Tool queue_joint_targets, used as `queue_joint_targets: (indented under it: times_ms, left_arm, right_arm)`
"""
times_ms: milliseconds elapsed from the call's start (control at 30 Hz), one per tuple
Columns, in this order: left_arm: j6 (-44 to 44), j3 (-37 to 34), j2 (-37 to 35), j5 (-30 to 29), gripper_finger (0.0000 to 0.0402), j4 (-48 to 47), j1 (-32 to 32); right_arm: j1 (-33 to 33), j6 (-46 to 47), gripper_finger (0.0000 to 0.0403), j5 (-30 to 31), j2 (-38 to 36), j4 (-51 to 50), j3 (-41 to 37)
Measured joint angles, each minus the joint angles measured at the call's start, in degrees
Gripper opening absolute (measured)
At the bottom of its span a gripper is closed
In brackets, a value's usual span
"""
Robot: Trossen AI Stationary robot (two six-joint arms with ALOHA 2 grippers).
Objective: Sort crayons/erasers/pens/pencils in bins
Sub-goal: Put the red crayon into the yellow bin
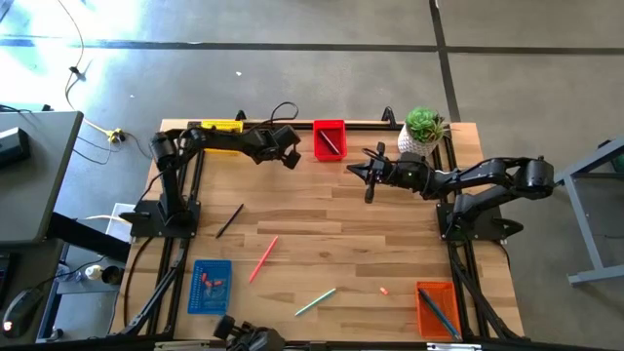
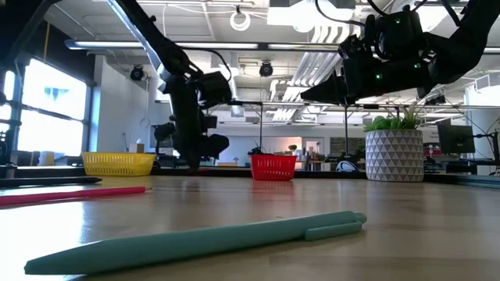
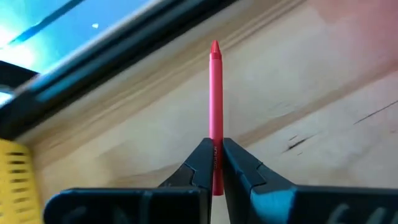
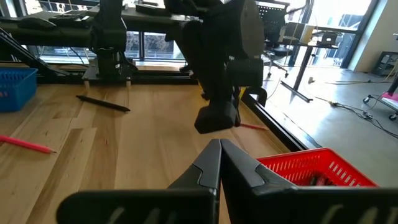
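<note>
The left gripper (image 3: 216, 163) is at the far edge of the wooden surface (image 1: 322, 219), between the yellow bin (image 1: 221, 127) and the red bin (image 1: 330, 139). Its fingers (image 3: 198, 163) are pinching a red crayon (image 3: 215, 93), which sticks straight out ahead of them, tip toward the surface's edge. The right gripper (image 1: 369, 174) hovers just beside the red bin, near the white plant pot (image 1: 419, 136), with its fingers (image 4: 208, 163) pressed together and nothing between them. The blue bin (image 1: 210, 286) and the orange bin (image 1: 437, 307) sit at the near corners. A black pen (image 1: 230, 220), a pink pencil (image 1: 263, 258) and a teal pen (image 1: 315, 301) lie loose on the surface, well apart from one another.
</note>
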Motion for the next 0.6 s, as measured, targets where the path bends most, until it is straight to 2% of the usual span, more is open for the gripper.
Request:
queue_joint_targets:
  times_ms: [167,300,500,600]
  left_arm:
    - [0.04,0.02,-5.24,-2.94,0.0006,-3.93,-0.55]
    - [-0.35,0.05,-10.97,-5.39,0.0006,-10.82,0.45]
    - [-2.84,-0.18,-18.00,-9.87,0.0006,-22.64,5.28]
    - [-3.06,-2.38,-20.23,-9.77,0.0006,-23.58,8.11]
  right_arm:
    - [0.00,0.00,0.0000,-0.02,0.00,-0.01,-0.02]
    - [0.00,0.04,0.0000,-0.01,0.00,-0.01,-0.01]
    - [0.00,0.04,0.0000,-0.02,0.00,-0.01,0.00]
    - [-0.01,0.04,0.0000,-0.01,0.00,-0.01,-0.01]
